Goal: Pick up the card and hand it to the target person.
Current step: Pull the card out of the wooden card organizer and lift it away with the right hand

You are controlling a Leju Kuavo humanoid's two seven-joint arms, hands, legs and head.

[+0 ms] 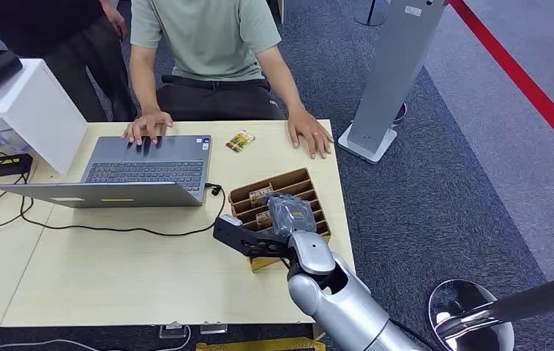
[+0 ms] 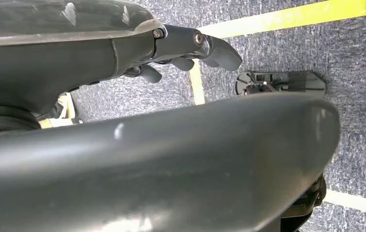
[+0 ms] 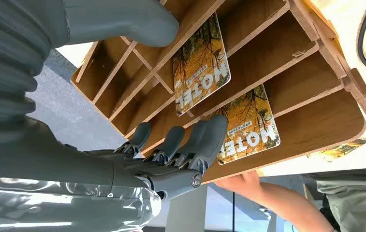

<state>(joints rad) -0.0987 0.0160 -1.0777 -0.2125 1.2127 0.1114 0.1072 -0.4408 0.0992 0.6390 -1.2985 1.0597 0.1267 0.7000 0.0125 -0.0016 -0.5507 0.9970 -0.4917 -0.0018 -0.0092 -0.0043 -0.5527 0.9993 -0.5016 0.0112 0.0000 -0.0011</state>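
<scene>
Card [image 3: 248,126] pickup is judged under way: it is lain in the wooden rack [image 3: 316,58] on the desk [image 1: 113,278], just under the right hand's [image 3: 171,150] spread, empty fingertips [image 3: 210,133], so pinching is called for next.

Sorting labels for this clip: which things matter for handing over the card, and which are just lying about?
Job: cards in the wooden rack; right hand over the rack; person.
Lying about: laptop; cable; packet; white box.

A pale wooden surface [image 1: 113,278] stands on blue-grey carpet [image 1: 435,197]. Right of the surface rises a grey pillar stand [image 1: 391,80]; beyond it runs a red floor stripe [image 1: 530,88].
</scene>
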